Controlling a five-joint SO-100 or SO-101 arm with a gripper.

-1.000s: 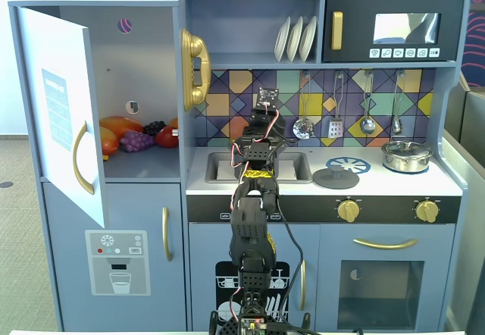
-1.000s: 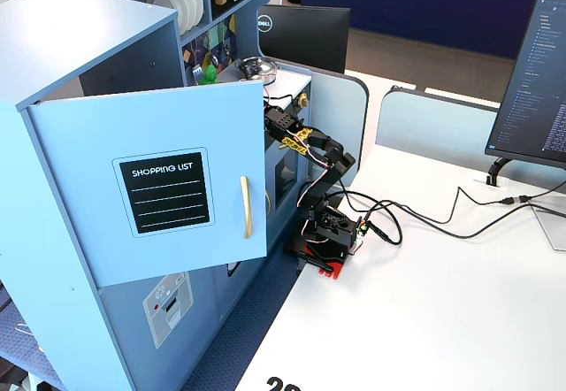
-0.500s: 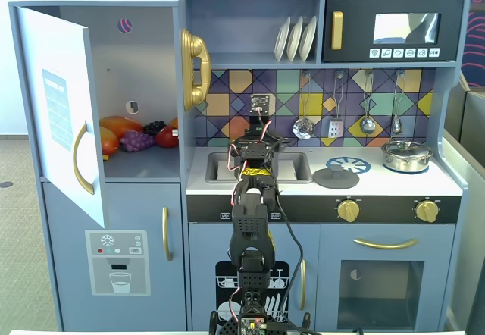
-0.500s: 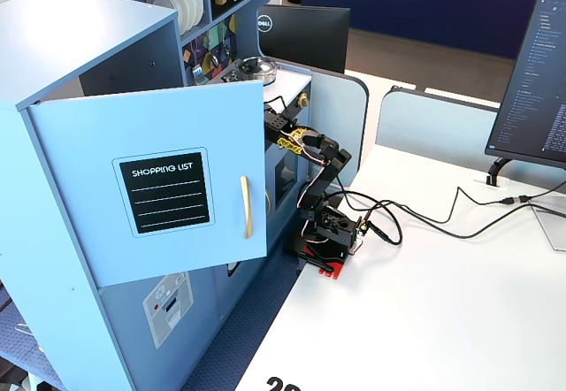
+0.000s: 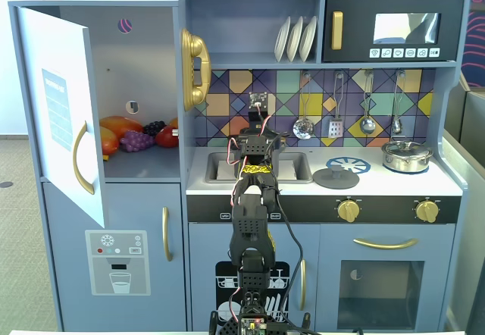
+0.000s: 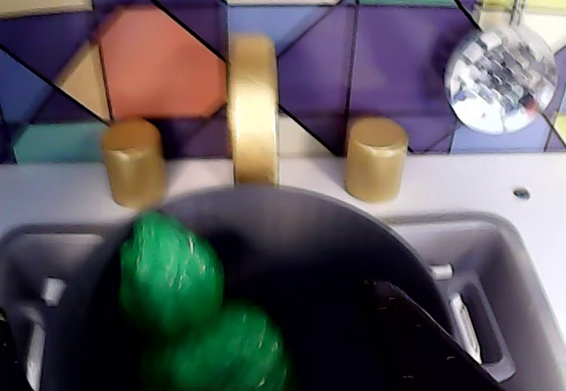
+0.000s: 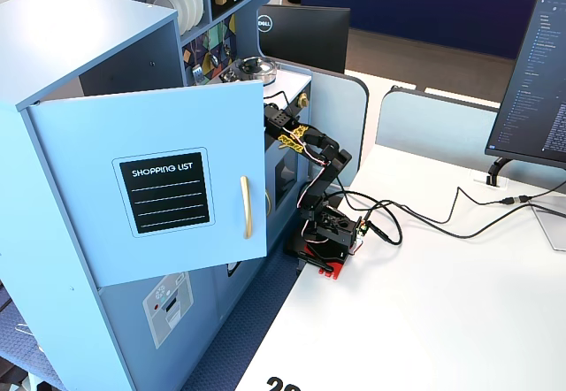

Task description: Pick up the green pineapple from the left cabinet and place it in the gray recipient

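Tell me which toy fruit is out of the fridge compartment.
The green pineapple: it's inside the gray pot in the sink, per the wrist view. The purple grapes and orange-red fruits sit on the fridge shelf.

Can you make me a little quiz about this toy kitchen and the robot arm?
1. True or false: the bright green bumpy toy pineapple lies inside the matte gray round pot in the wrist view.
2. Which stands behind that pot in the wrist view: A) a gold faucet between two gold knobs, B) a red kettle, C) a blue cup?
3. Fill in: in the fixed front view, the pale blue fridge door with the curved gold handle hangs ____.

Key: 1 true; 2 A; 3 open.
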